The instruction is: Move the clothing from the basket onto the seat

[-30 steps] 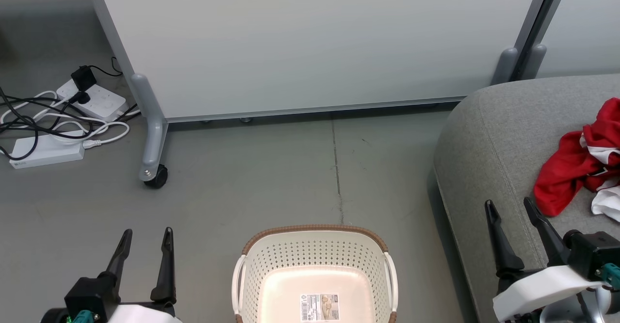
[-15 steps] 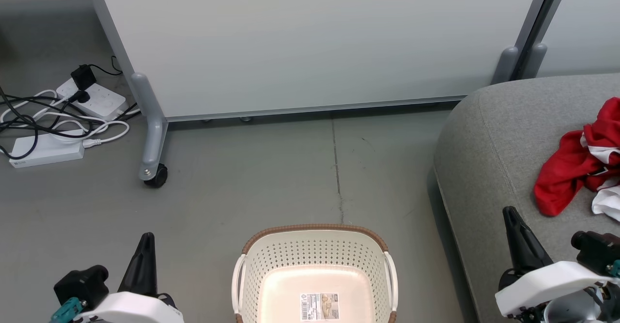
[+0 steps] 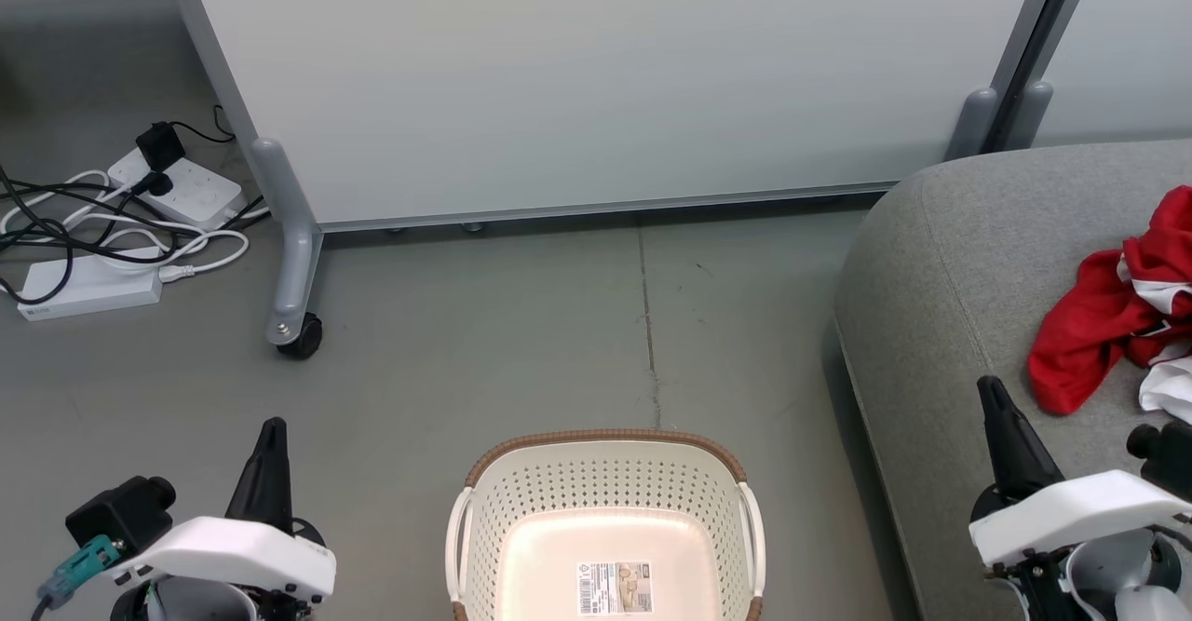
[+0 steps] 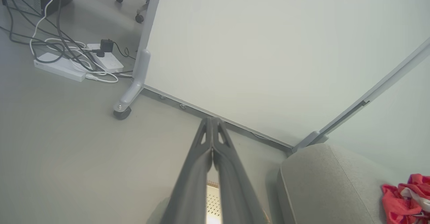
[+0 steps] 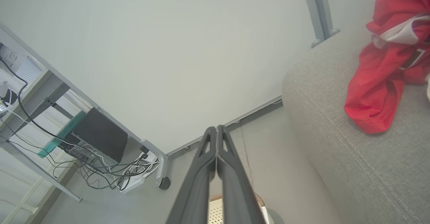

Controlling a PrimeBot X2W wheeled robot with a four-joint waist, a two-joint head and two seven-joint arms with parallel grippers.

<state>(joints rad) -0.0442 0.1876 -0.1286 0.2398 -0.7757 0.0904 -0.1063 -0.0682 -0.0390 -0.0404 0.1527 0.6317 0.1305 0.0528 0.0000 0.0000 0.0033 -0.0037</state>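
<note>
The red clothing (image 3: 1108, 318) with white trim lies on the grey seat (image 3: 941, 267) at the right, a small white cloth piece (image 3: 1169, 388) beside it. The cream basket (image 3: 605, 472) with its brown rim stands on the floor at bottom centre, with just a paper label (image 3: 614, 589) on its bottom. My left gripper (image 3: 271, 435) hangs shut to the basket's left, holding nothing. My right gripper (image 3: 993, 393) is shut over the seat's front edge, near the red fabric but apart from it. The wrist views show the red clothing (image 5: 383, 69) on the seat (image 5: 339, 123) and each pair of fingers pressed together.
A white partition panel (image 3: 596, 81) on a castor foot (image 3: 300, 332) stands behind the basket. Power strips and tangled cables (image 3: 102, 230) lie on the floor at the far left. A desk with a computer case (image 5: 97, 136) stands beyond the panel.
Both grippers have gone from open to shut and rolled so the fingers line up edge-on. Both arms moved only a little.
</note>
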